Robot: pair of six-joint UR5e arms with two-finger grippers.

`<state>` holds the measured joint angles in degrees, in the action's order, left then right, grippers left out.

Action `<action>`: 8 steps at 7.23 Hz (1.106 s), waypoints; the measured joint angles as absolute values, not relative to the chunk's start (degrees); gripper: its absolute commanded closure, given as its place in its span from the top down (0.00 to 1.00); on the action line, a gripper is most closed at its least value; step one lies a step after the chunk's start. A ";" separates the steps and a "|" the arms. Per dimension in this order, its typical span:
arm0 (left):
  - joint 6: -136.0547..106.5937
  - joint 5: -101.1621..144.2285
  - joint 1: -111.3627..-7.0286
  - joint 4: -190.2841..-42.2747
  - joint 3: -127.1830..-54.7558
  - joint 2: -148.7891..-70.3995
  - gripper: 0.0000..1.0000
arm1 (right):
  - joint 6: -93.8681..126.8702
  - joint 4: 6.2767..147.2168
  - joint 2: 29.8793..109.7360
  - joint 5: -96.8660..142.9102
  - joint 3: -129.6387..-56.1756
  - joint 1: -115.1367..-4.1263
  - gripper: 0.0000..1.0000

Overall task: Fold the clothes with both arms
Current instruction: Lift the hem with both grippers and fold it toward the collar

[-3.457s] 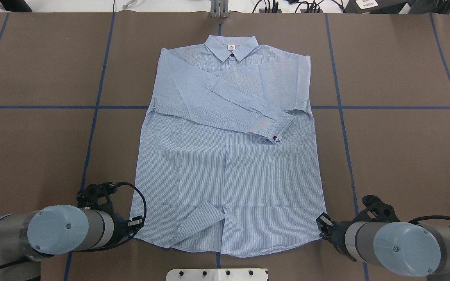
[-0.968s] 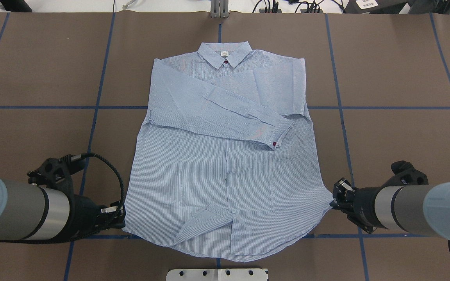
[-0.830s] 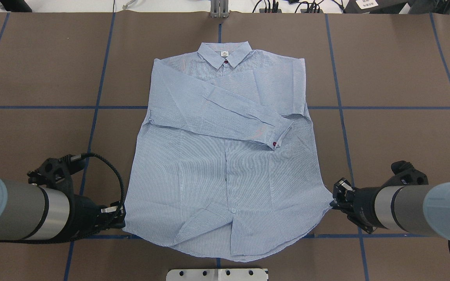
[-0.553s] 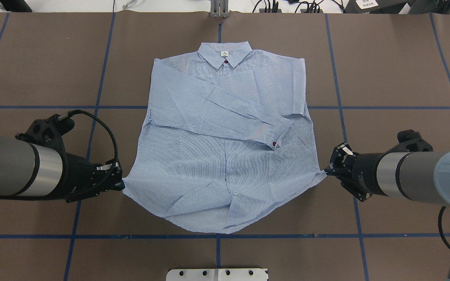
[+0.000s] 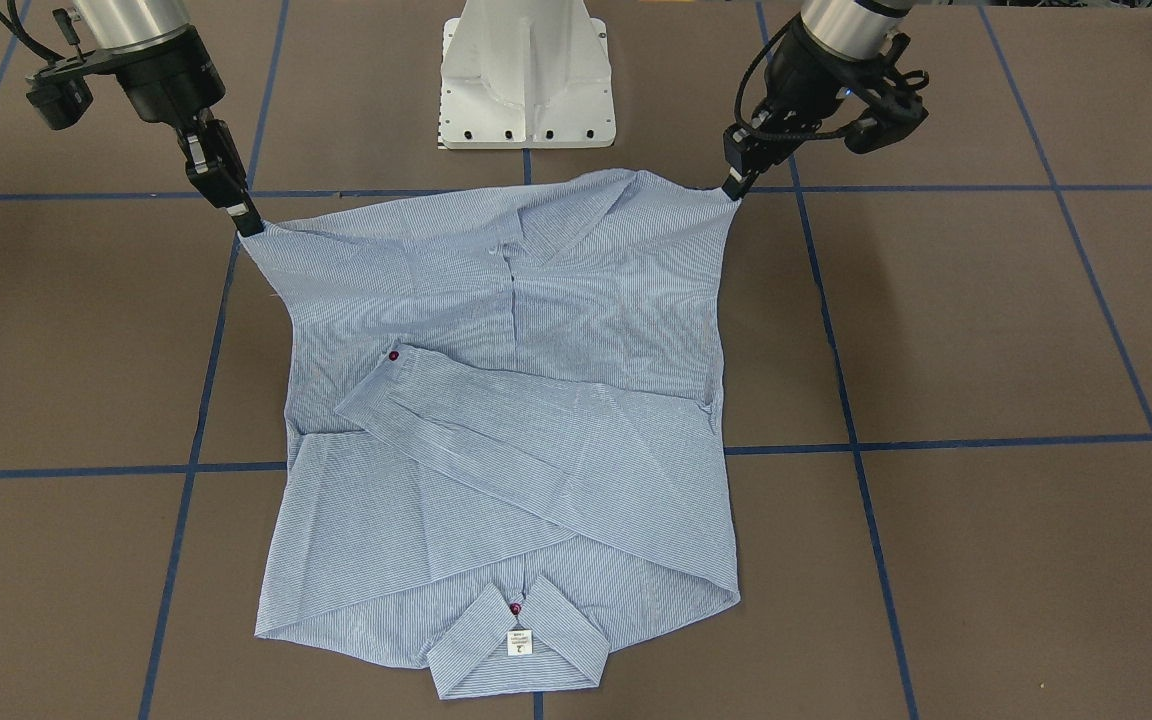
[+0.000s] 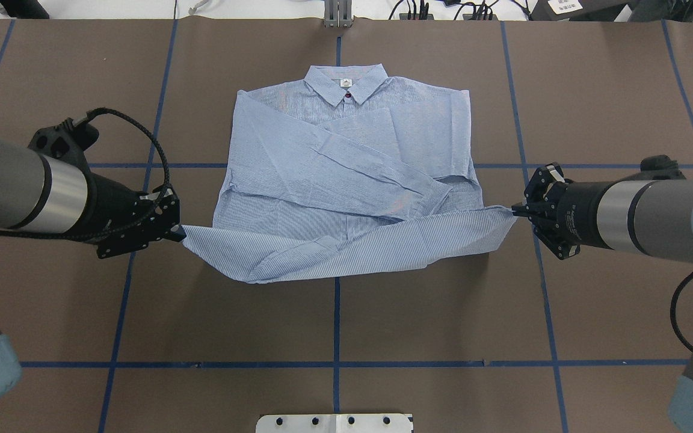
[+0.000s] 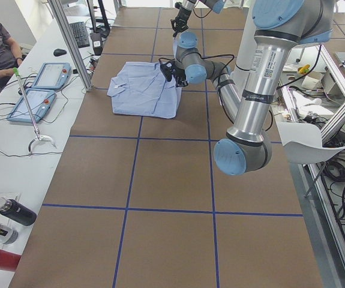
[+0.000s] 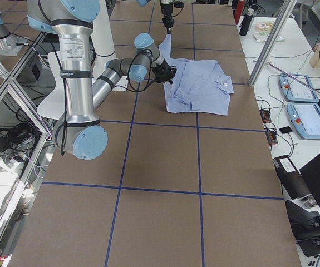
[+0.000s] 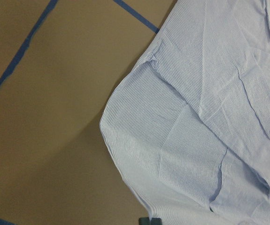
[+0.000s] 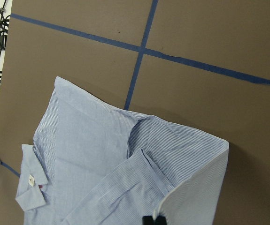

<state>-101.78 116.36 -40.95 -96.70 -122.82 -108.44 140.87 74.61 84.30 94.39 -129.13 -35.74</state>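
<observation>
Shirt [image 6: 346, 150] pinched at both hem corners, lower part raised off the table [image 6: 443, 313]
Pressed together on cloth, the left gripper [image 6: 179, 231] clamps the hem corner on its side and the right gripper [image 6: 514, 211] clamps the opposite corner; between them the hem hangs in a sagging band, doubled over toward the chest, while farther out the shoulders and collar [image 6: 346, 81] lie flat on the brown surface, one sleeve [image 6: 376, 180] folded slantwise across the front

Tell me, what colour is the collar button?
The button is dark red, clearest in the front-facing view.
</observation>
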 measured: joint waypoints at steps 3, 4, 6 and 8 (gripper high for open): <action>-101.25 116.73 -47.13 -97.76 -111.15 -115.90 0.00 | 141.27 74.70 75.32 94.11 -119.81 -40.08 0.00; -101.11 116.73 -48.78 -99.25 -106.47 -118.34 0.00 | 140.81 74.85 72.55 94.26 -116.12 -41.82 0.00; -101.06 116.64 -50.65 -105.76 -96.49 -122.07 0.00 | 138.45 75.15 67.38 94.55 -108.19 -45.05 0.00; -101.15 116.30 -51.15 -112.58 -86.75 -125.89 0.00 | 134.90 74.96 62.66 94.70 -99.80 -46.67 0.00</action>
